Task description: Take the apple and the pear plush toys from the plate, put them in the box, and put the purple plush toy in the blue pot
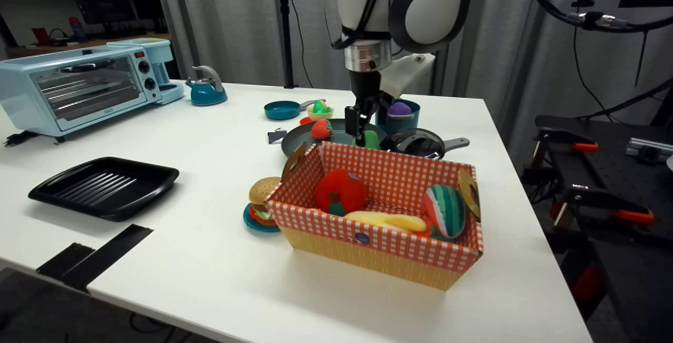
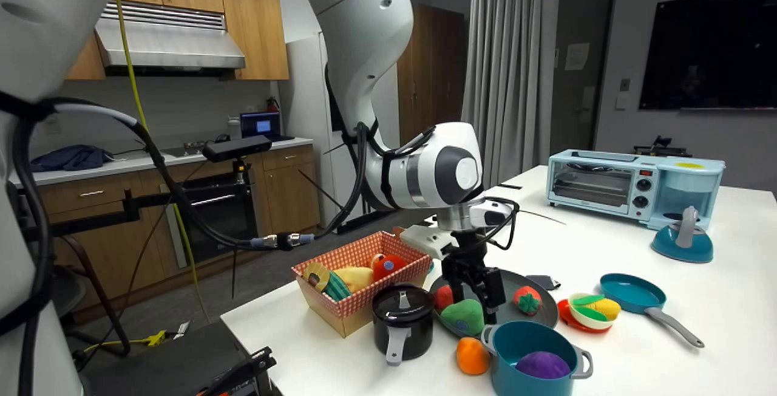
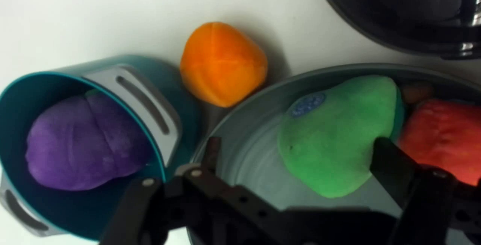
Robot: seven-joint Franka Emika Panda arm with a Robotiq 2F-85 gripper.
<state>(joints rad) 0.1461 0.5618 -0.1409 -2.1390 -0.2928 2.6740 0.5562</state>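
Note:
The green pear plush (image 3: 338, 132) lies on the grey plate (image 3: 251, 155), and also shows in both exterior views (image 1: 372, 139) (image 2: 464, 316). A red plush (image 3: 447, 139), probably the apple, lies beside the pear, partly cut off; it shows in an exterior view (image 2: 443, 296). My gripper (image 3: 300, 158) is open and low over the plate. One finger touches or nearly touches the pear on the apple side; the other is apart from it. The purple plush (image 3: 86, 143) is inside the blue pot (image 2: 528, 378). The checkered box (image 1: 368, 259) holds several other plush toys.
An orange plush (image 3: 221, 64) sits between pot and plate. A black lidded pot (image 2: 402, 320) stands beside the plate and box. A strawberry-like plush (image 2: 527, 300) lies on the plate. A teal pan (image 2: 634, 294), burger (image 1: 264, 195) and black tray (image 1: 108, 188) are on the table.

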